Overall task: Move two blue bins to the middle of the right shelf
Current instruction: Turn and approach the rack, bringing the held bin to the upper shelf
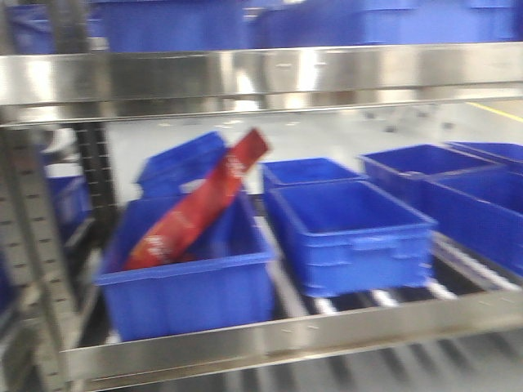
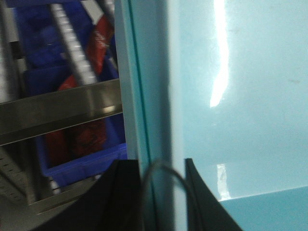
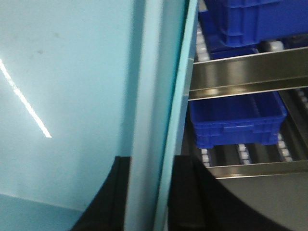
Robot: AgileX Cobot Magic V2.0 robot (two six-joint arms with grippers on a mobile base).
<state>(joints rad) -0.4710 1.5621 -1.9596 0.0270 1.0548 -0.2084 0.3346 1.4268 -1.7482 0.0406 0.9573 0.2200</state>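
Carrying the pale blue bin [image 2: 231, 96] level and square to the steel shelf rail [image 1: 270, 335] looks like the key here, so it clears the royal-blue crates [image 1: 351, 233]. The left gripper [image 2: 161, 192] and right gripper [image 3: 149, 192] each straddle a bin wall, jaws closed on the rim, wrists facing the shelf.

Left gripper [image 2: 162, 202]: black fingers [image 2: 118, 197] straddling a pale blue bin wall [image 2: 154, 96], closed on it. Right gripper [image 3: 147, 197]: same, fingers [image 3: 108, 202] clamped either side of a pale blue bin rim [image 3: 154, 96].
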